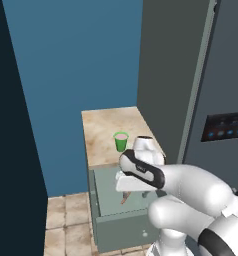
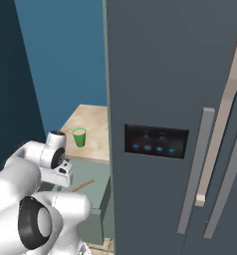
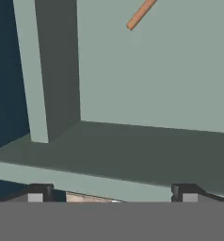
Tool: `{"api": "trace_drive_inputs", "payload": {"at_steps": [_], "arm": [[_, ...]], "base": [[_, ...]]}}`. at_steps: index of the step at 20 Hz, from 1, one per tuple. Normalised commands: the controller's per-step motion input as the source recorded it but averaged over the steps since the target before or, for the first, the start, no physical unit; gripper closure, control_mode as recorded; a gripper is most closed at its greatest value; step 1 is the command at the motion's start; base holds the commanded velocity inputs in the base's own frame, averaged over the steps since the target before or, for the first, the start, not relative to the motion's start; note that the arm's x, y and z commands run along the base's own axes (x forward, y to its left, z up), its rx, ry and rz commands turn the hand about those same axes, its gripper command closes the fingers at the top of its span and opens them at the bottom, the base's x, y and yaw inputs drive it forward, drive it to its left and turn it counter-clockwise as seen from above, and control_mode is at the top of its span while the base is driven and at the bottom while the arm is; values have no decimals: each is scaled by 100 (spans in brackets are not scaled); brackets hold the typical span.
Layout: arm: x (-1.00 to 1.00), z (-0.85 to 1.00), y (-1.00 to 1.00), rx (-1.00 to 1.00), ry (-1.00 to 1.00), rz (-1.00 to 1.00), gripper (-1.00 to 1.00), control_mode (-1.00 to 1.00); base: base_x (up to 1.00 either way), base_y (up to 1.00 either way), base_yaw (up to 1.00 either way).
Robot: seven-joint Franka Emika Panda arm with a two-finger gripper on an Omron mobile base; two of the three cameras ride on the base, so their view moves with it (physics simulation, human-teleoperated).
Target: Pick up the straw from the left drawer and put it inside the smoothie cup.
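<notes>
The left drawer [image 1: 105, 207] stands pulled out below the counter, its grey-green floor [image 3: 156, 70] bare apart from the straw. The straw [image 3: 141, 14] is a thin orange-brown stick lying flat on that floor [image 2: 96, 172]; one end shows at the top of the hand view. In the base views the straw [image 1: 125, 198] [image 2: 82, 186] pokes out from under my hand. My gripper [image 3: 111, 195] hovers over the drawer, pointing down, open with nothing between its fingertips [image 3: 36, 193]. The green smoothie cup [image 1: 120, 142] [image 2: 79, 137] stands upright on the counter behind the drawer.
The beige stone counter [image 1: 108, 122] ends at a tall grey fridge [image 2: 155, 74] on the right, with a dark control panel [image 2: 155, 141] and long handles [image 2: 192, 174]. A blue wall stands behind, a dark panel at the left, tiled floor [image 1: 66, 220] beside the drawer.
</notes>
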Motion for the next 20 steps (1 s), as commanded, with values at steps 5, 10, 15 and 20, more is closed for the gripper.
{"api": "trace_drive_inputs", "payload": {"at_steps": [5, 10, 15, 20], "arm": [[28, -4, -13, 0, -20, -11, -100, -100], [24, -26, -2, -4, -14, -19, -100, -100], [14, -72, -6, -11, -3, -21, -100, -100], [4, -62, -20, -6, 0, -21, -100, -100]], "base": [[0, 0, 0], [0, 0, 0], [0, 0, 0], [0, 0, 0]]}}
